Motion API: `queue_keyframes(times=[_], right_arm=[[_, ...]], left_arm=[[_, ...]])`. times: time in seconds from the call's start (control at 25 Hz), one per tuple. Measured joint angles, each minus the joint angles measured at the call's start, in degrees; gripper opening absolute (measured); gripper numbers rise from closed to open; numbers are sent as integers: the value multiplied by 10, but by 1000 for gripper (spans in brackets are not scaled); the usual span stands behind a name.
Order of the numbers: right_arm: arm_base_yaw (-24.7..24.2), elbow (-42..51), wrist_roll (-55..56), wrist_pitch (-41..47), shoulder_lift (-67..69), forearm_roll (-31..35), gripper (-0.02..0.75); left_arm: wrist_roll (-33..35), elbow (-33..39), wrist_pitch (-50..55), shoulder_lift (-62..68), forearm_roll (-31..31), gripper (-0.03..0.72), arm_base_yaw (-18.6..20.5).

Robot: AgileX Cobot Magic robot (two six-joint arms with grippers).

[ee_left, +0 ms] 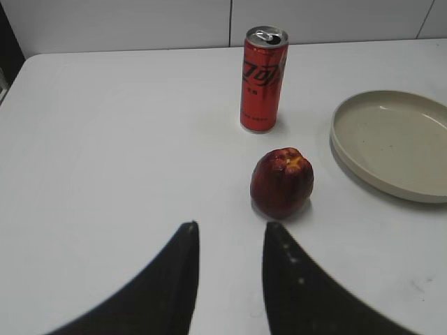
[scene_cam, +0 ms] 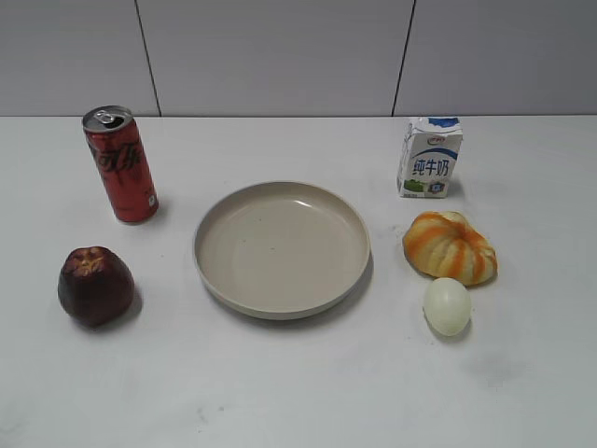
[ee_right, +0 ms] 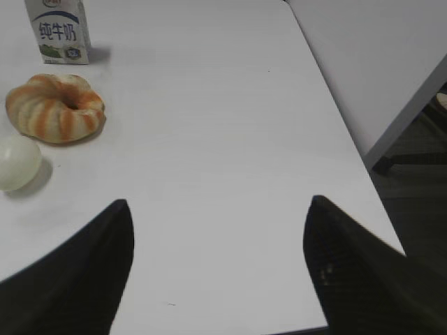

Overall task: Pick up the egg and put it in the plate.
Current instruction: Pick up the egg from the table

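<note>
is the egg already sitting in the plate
No, the egg lies on the table to the right of the plate, just in front of the striped bread roll, and the plate holds nothing.

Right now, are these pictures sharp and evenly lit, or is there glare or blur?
Exterior view: soft even light, short shadows beside the can and apple, faint glare inside the plate. Both wrist views: claw fingers are dark and blurred.

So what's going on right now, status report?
Both claws open, holding nothing. Egg on table, right of empty plate, touching or nearly touching striped bread roll. Path to plate clear.
</note>
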Motion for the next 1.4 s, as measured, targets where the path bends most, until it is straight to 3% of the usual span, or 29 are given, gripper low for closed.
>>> queue_keyframes(times=[0.28,0.68,0.96,1.08,1.4], right_arm=[[0,-12,0,-25,151,-10,573],[0,-101,0,-58,525,110,573],[10,-175,-21,-61,760,140,573],[51,-212,-21,-66,824,140,573],[241,-302,107,-112,971,91,573]], left_arm=[[0,0,0,0,0,230,0],[0,2,0,0,0,230,0],[0,2,0,0,0,230,0],[0,2,0,0,0,230,0],[0,2,0,0,0,230,0]])
